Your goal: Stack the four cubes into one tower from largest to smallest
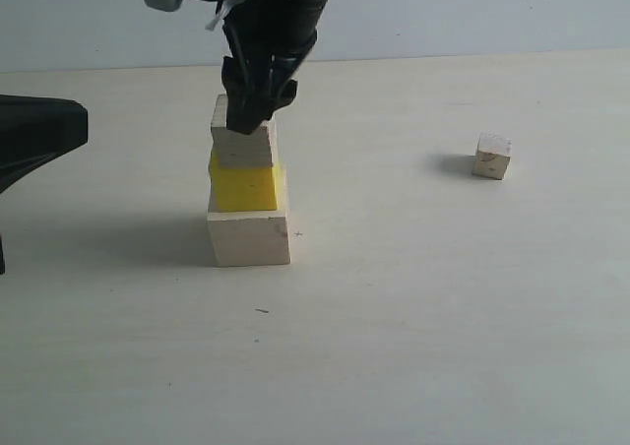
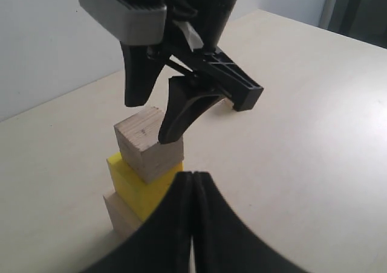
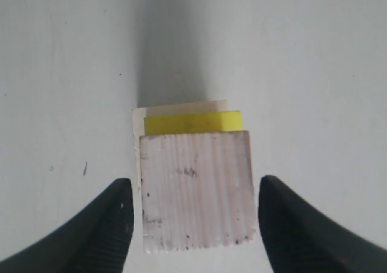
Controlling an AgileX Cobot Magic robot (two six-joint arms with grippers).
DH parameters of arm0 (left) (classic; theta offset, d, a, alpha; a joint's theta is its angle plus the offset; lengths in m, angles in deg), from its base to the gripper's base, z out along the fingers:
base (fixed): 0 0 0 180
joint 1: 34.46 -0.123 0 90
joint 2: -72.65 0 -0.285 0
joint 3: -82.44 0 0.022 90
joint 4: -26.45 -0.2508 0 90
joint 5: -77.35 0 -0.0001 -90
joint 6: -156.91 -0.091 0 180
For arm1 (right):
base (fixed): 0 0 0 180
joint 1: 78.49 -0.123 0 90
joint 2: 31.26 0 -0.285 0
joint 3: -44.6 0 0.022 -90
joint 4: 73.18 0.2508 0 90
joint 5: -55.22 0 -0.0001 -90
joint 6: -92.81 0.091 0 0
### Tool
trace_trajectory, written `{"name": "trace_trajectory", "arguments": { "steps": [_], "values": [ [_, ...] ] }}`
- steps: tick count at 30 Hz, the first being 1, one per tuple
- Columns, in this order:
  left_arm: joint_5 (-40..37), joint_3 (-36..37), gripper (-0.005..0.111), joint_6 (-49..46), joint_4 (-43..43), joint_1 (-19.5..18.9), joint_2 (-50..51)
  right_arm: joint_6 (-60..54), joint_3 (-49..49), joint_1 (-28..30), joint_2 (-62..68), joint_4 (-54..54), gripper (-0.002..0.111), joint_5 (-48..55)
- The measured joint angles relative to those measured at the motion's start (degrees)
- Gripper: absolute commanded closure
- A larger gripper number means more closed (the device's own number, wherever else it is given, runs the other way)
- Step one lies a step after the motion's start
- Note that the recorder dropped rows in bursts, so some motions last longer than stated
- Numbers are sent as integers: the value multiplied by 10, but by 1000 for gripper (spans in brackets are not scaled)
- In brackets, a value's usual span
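Right pincer (image 3: 195, 181), seemingly released, straddles the medium cube (image 1: 241, 152) topping the stack (image 1: 248, 236); left pincer (image 2: 192, 191) clenched; small cube (image 1: 491, 157) alone at right.

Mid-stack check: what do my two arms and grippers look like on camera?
The right gripper is matte black with curved, tapering fingers, ribbed linkage bars behind them, a grey box-shaped camera housing at the wrist and a white tag beside it. The left gripper is the same smooth black; the left arm is plain black. No markings show.
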Motion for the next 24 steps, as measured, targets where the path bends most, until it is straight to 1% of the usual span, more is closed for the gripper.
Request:
{"name": "trace_trajectory", "arguments": {
  "steps": [3,5,6,7,8,9,10,14,16,18,21,24],
  "values": [
    [0,0,107,0,0,0,0,10,0,0,-15,2,50,0],
    [0,0,107,0,0,0,0,30,0,0,-33,2,55,1],
    [0,0,107,0,0,0,0,38,0,0,-39,2,68,1],
    [0,0,107,0,0,0,0,61,0,0,-51,2,77,1],
    [0,0,107,0,0,0,0,73,0,0,-56,1,94,1],
    [0,0,107,0,0,0,0,93,0,0,-62,-4,103,1],
    [0,0,107,0,0,0,0,99,0,0,-65,-10,108,1],
    [0,0,107,0,0,0,0,167,0,0,-67,-99,108,1],
    [0,0,107,0,0,0,0,188,0,4,-62,-108,108,1],
    [0,0,107,1,0,0,0,195,17,14,-58,-100,108,0],
    [0,0,107,10,0,0,0,199,60,52,-48,-86,108,-2],
    [0,0,107,13,-1,0,0,180,87,73,-45,-8,108,-2]
  ]
}}
